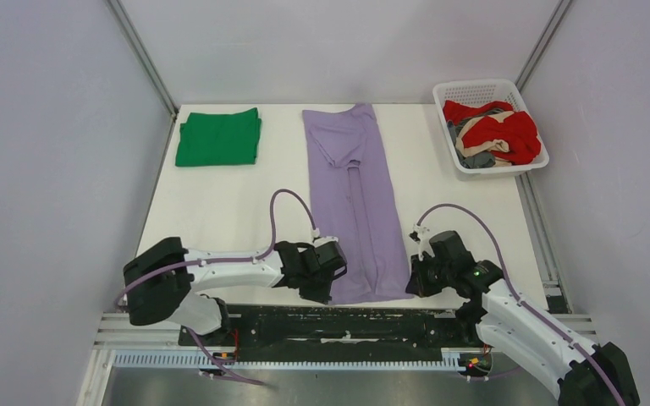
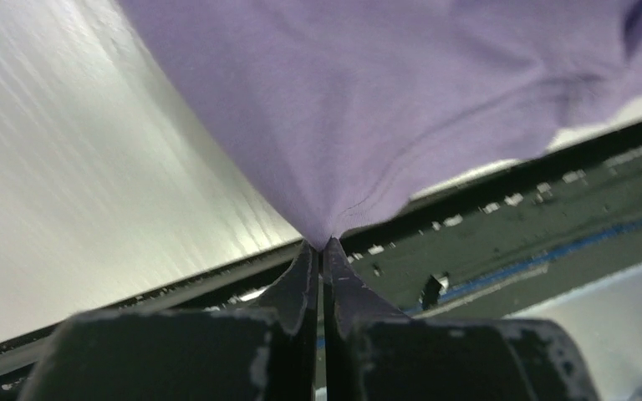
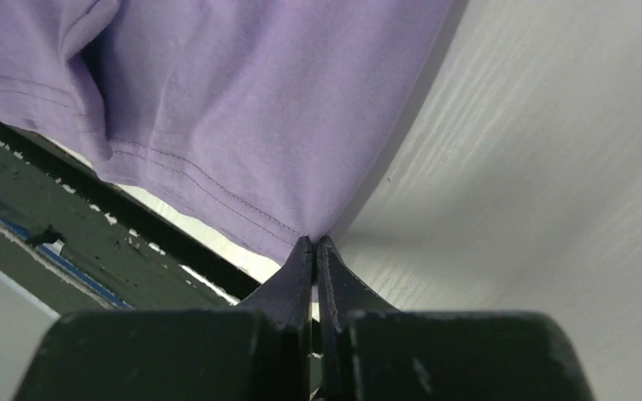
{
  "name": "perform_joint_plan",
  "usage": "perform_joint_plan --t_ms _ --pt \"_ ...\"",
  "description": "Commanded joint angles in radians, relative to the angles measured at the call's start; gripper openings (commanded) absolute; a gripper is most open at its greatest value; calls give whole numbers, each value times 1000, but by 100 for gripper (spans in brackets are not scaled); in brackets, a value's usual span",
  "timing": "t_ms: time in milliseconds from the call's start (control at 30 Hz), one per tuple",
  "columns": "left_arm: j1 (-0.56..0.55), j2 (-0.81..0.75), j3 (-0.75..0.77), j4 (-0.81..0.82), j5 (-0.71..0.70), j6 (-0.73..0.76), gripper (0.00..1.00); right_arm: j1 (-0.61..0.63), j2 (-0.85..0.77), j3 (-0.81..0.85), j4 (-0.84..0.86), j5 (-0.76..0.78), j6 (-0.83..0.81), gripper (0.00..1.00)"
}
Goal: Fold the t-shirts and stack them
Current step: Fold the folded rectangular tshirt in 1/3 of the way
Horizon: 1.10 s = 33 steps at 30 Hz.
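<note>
Lavender t-shirt [image 1: 355, 186] hem corners clamped, 1 in left gripper [image 2: 322, 249], 1 in right gripper [image 3: 315, 244]. Lift both evenly, carry hem to middle of shirt, keep edges square

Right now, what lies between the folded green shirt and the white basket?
Between the green shirt and the basket: only the far end of the lavender shirt, bare table either side. The top external view shows it.
</note>
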Motion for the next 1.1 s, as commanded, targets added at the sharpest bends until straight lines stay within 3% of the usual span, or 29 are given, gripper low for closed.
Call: perform_joint_plan --t_ms 0,167,467,600,1067 --pt "-47 -117 11 -15 -45 1 2 1 -34 30 -22 -96 -31 0" --pt "-26 -206 -24 78 -34 27 2 1 -65 70 109 -53 24 0" --pt "181 -233 3 232 -27 163 2 1 51 131 395 93 92 0" --pt "307 -195 24 318 -8 199 2 -5 161 189 499 226 77 0" --pt "578 29 200 397 29 293 2 -84 534 452 686 341 -8 0"
